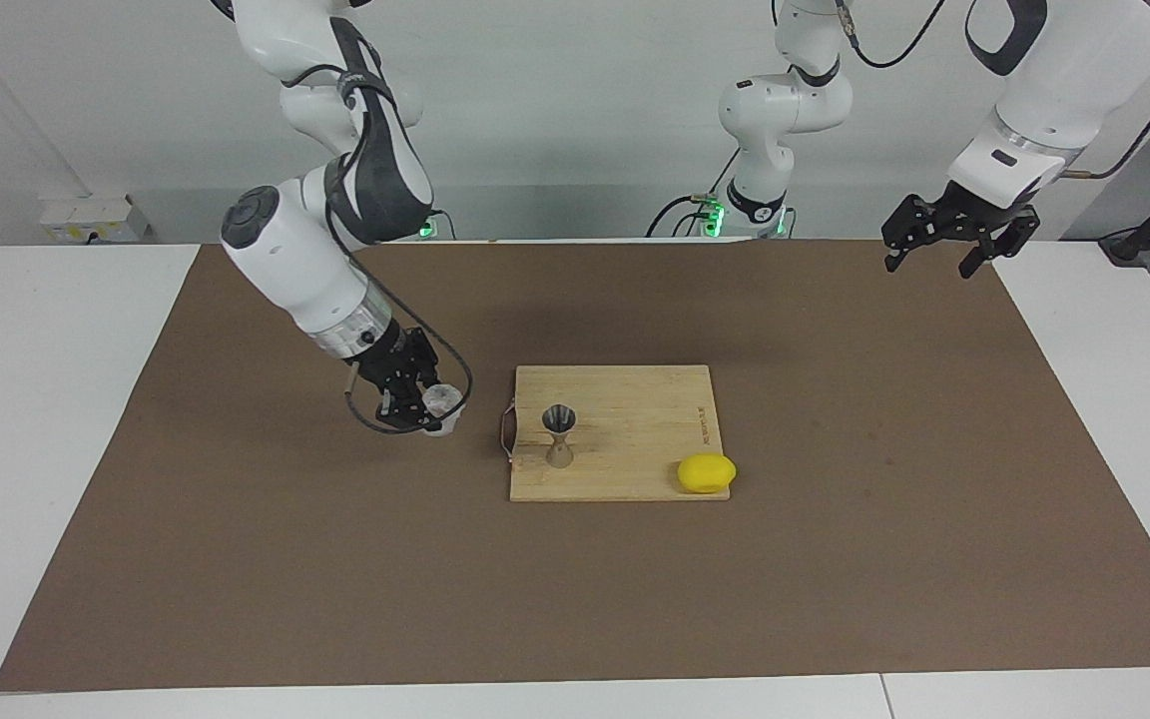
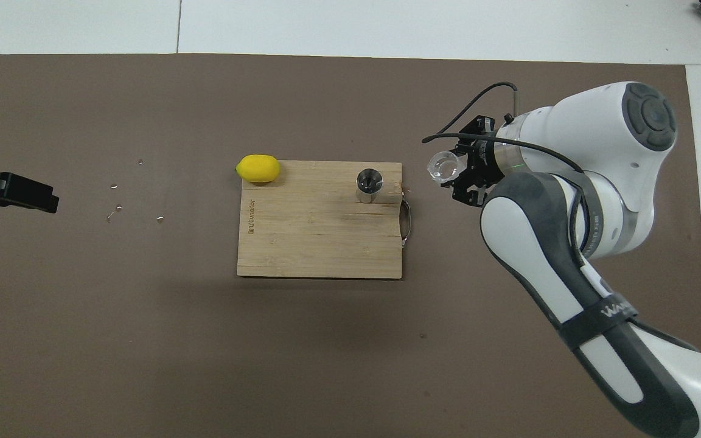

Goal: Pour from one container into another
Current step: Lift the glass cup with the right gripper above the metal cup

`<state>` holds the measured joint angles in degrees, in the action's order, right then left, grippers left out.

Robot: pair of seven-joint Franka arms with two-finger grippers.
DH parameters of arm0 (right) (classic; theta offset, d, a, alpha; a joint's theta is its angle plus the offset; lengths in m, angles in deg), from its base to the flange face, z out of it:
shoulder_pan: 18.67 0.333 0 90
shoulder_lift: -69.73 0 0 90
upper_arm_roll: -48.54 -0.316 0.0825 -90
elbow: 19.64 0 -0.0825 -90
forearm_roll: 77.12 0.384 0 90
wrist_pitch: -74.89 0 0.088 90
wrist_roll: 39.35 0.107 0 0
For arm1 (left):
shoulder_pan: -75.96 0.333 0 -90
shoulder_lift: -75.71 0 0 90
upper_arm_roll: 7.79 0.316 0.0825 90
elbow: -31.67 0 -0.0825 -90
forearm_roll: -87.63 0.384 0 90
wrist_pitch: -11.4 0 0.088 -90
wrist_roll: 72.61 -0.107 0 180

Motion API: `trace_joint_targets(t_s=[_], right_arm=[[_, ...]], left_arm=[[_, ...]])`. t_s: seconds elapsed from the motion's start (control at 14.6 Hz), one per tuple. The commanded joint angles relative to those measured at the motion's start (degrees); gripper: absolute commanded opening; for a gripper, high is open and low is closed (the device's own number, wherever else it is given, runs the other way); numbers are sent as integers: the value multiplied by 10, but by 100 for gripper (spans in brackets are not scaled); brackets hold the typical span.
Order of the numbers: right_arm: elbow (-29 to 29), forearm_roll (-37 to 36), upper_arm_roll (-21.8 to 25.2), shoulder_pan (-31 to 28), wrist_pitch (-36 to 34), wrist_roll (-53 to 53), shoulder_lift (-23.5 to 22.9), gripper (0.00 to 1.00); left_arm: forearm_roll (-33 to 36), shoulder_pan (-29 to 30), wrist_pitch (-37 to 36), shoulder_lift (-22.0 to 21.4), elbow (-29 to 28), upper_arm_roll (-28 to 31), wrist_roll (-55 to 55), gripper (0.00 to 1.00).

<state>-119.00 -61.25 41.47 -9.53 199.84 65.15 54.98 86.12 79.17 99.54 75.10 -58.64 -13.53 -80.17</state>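
Observation:
The clear glass cup is gripped by my right gripper, which is shut on it. They are well above the brown mat, beside the handle end of the wooden cutting board. The cup does not touch the mat. The steel hourglass jigger stands upright on the board near that handle end, a short way from the cup. My left gripper hangs open and empty over the mat's edge at the left arm's end, where that arm waits.
A yellow lemon lies at the board's corner toward the left arm's end, farther from the robots than the jigger. A few small shiny bits lie on the mat between the board and the left gripper.

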Motion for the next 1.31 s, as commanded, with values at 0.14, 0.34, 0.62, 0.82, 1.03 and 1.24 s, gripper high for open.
trace_joint_targets(t_s=[0.14, 0.34, 0.62, 0.82, 1.03, 1.24], right_arm=[[92, -93, 0, 51, -22, 83, -59, 0], [113, -125, 0, 72, -47, 89, -75, 0], [123, -184, -1, 99, -71, 90, -82, 0], [126, -202, 0, 108, -80, 90, -86, 0], [156, -251, -1, 118, -112, 91, -102, 0], [167, -282, 0, 123, -117, 90, -104, 0]], left_arm=[[5, -3, -4, -13, -12, 4, 0, 100], [5, -3, -4, -13, -12, 4, 0, 100], [5, -3, -4, -13, -12, 4, 1, 100], [5, -3, -4, -13, -12, 4, 1, 100], [5, -3, -4, -13, -12, 4, 1, 100], [5, -3, -3, -14, -12, 4, 1, 100]])
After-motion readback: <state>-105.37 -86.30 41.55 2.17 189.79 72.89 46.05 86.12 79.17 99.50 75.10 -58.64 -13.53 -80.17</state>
